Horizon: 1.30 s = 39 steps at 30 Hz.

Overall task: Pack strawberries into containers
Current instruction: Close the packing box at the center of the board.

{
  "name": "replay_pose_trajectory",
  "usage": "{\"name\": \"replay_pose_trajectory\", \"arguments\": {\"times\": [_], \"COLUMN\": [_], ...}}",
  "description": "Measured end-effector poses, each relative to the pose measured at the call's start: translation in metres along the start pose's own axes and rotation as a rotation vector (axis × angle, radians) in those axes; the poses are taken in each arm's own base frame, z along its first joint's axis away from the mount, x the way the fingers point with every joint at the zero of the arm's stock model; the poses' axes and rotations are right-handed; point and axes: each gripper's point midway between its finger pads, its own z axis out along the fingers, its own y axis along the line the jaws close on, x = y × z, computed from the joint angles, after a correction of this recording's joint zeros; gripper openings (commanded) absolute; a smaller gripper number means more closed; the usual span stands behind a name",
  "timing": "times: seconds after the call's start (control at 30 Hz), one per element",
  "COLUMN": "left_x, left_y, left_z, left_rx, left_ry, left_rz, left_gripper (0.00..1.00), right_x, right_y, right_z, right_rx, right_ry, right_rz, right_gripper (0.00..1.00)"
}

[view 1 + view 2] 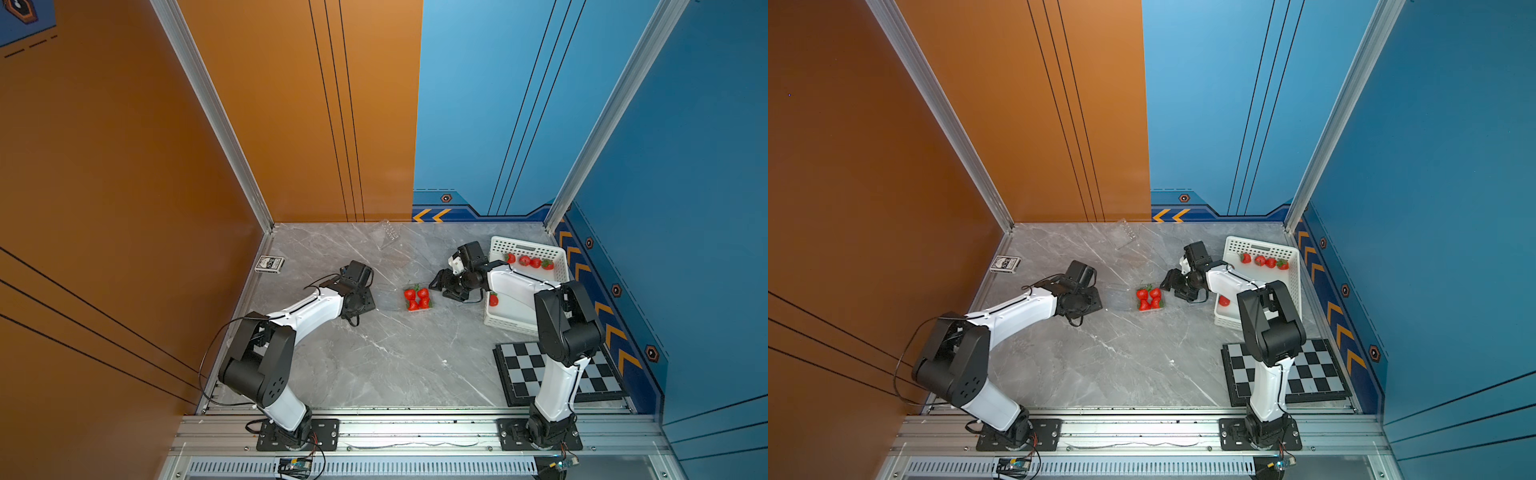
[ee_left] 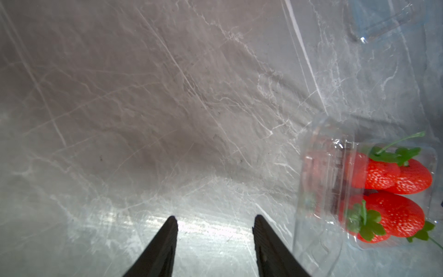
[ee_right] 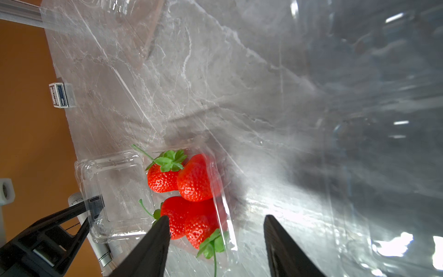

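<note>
Left wrist — strawberries (image 2: 395,213), open container (image 2: 318,182)

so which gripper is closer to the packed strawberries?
Right. The right gripper is just beside the packed strawberries; the left gripper sits farther off, beyond the clamshell's open lid, on the opposite side.

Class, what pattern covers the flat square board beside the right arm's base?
Black-and-white checks on the flat square board, clearest in a top view.

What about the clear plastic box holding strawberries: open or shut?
Open. The clear plastic clamshell box has its hinged lid folded out beside four red strawberries.
</note>
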Motion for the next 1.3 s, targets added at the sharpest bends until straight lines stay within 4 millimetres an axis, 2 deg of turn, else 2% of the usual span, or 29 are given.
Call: {"name": "replay_pose_trajectory", "arguments": {"times": [0.27, 0.5, 0.6, 0.73, 0.9, 1.1, 1.3], "left_x": [-0.006, -0.022, -0.019, -0.010, -0.001, -0.005, -0.006], "left_y": [-0.015, -0.058, -0.073, -0.085, -0.100, -0.128, -0.142], "left_z": [0.011, 0.000, 0.002, 0.015, 0.025, 0.022, 0.027], "left_rx": [0.049, 0.154, 0.183, 0.190, 0.196, 0.239, 0.246], "left_ry": [-0.011, -0.054, -0.047, -0.012, 0.012, -0.003, 0.001], "left_rz": [0.008, 0.035, 0.053, 0.076, 0.103, 0.129, 0.140], "left_gripper": [0.53, 0.53, 0.53, 0.52, 0.52, 0.52, 0.52], "right_x": [-0.009, -0.010, -0.012, -0.021, -0.026, -0.035, -0.040], "right_y": [0.012, 0.015, 0.015, 0.015, -0.002, 0.005, 0.007], "right_z": [0.006, 0.010, 0.010, 0.008, 0.006, 0.002, -0.001], "right_rx": [-0.056, -0.078, -0.088, -0.132, -0.175, -0.238, -0.279], "right_ry": [-0.002, 0.002, -0.002, -0.028, -0.045, -0.065, -0.082], "right_rz": [0.001, 0.010, 0.016, 0.045, 0.119, 0.132, 0.156], "right_gripper": [0.66, 0.67, 0.67, 0.69, 0.71, 0.71, 0.73]}}
